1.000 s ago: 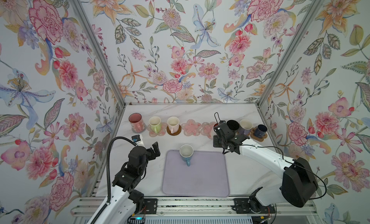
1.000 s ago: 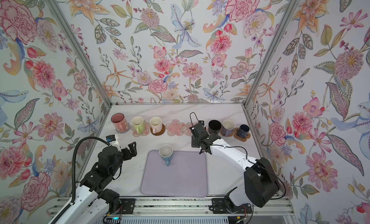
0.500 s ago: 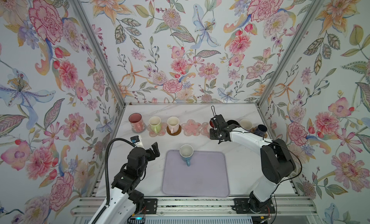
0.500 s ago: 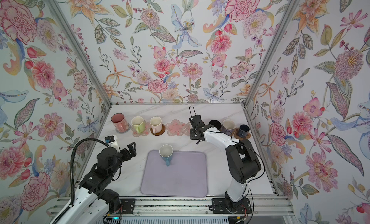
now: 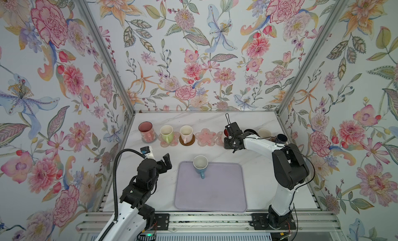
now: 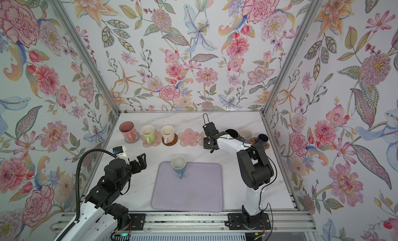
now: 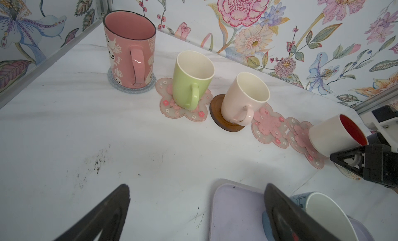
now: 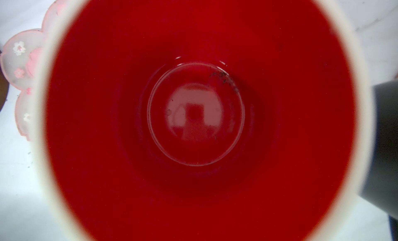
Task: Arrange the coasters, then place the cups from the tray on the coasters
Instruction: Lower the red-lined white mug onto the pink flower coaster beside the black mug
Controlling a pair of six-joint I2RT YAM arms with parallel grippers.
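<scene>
Marble top (image 5: 215, 121) — mug moved over.
R gripper (image 7: 344, 159) pinches white mug (image 7: 331, 135) by handle, now tilted over pink flower coaster (image 7: 300, 138); L gripper (image 7: 196, 192) fingers spread; blue mug (image 5: 201, 171) next.

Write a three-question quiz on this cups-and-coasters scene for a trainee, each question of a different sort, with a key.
1. Fill in: the left hand is open; the right hand is shut on the ___ of the white cup.
2. True or false: the blue cup stands on the tray.
3. The lime-green cup is: A in the left hand; B on the tray; C on a pink flower coaster.

Key: 1 handle; 2 true; 3 C.
</scene>
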